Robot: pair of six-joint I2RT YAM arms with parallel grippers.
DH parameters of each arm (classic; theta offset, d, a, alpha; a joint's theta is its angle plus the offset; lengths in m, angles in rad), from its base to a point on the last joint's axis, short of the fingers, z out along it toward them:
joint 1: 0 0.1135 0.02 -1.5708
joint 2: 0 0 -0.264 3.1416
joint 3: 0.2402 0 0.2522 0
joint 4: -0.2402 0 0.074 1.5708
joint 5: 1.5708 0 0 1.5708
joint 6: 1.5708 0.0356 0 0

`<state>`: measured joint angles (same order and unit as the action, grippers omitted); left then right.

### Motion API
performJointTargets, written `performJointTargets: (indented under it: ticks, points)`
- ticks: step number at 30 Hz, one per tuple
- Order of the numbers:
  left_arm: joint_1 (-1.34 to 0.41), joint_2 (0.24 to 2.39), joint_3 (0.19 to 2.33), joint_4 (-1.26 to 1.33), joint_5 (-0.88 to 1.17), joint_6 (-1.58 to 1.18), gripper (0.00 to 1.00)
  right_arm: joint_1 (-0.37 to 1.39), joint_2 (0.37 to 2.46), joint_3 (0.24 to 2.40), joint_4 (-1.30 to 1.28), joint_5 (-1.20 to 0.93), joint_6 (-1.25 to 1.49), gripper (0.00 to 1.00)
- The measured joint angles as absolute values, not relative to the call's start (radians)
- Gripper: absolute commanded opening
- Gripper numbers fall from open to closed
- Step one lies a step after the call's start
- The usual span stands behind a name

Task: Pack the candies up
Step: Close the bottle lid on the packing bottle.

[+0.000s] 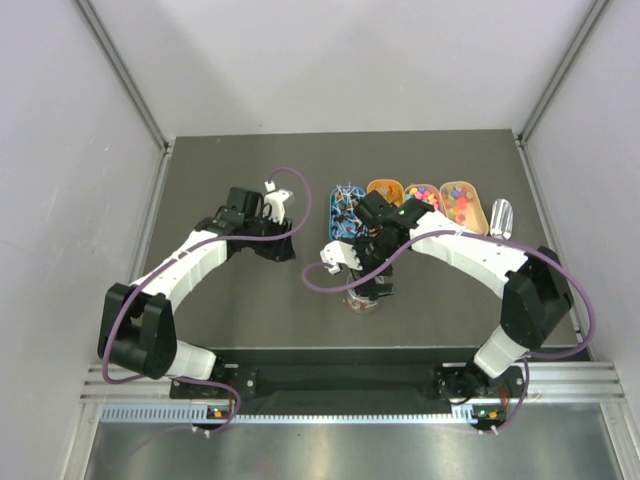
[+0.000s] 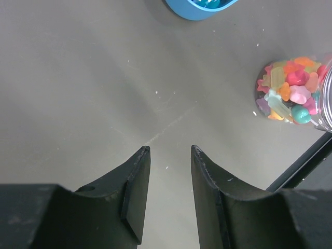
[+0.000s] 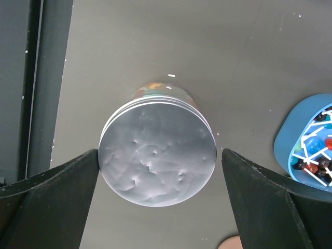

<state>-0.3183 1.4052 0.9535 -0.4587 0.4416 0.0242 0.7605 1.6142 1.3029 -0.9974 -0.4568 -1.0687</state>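
Observation:
A clear round jar stands on the table, filled with mixed pink, yellow, orange and teal candies. In the right wrist view its silver lid is on, seen from straight above. My right gripper is open and straddles the lid; the left finger is at the lid's edge and the right finger stands a little apart. In the top view the right gripper covers the jar. My left gripper is open and empty over bare table, left of the jar, and shows in the top view. More candies lie in trays.
A blue oval tray holding sweets on white sticks and three orange oval trays stand in a row behind the jar. A clear object lies at the row's right end. The blue tray's edge shows in both wrist views.

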Motion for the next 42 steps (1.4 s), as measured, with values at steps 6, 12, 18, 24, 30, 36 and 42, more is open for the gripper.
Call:
performJointTargets:
  ticks: [6, 12, 18, 24, 30, 36, 42]
  points:
    - [-0.318, 1.405, 0.953, -0.454, 0.448, 0.024, 0.42, 0.761, 1.611, 1.303, -0.999, -0.464, -1.069, 1.00]
    - [-0.319, 1.405, 0.953, -0.452, 0.448, 0.024, 0.42, 0.763, 1.611, 1.303, -0.999, -0.473, -1.069, 1.00]
    - [-0.318, 1.405, 0.940, -0.448, 0.448, 0.024, 0.42, 0.776, 1.607, 1.303, -0.998, -0.477, -1.067, 1.00]
    - [-0.318, 1.405, 0.940, -0.448, 0.451, 0.025, 0.42, 0.804, 1.588, 1.303, -0.995, -0.478, -1.061, 1.00]
    - [-0.318, 1.405, 0.940, -0.448, 0.451, 0.025, 0.42, 0.816, 1.567, 1.303, -0.996, -0.475, -1.051, 1.00]
    - [-0.318, 1.405, 0.940, -0.448, 0.451, 0.025, 0.42, 0.816, 1.517, 1.303, -0.962, -0.451, -0.977, 0.05]
    - [-0.318, 1.405, 0.940, -0.448, 0.451, 0.025, 0.42, 0.816, 1.480, 1.276, -0.911, -0.434, -0.931, 0.00]
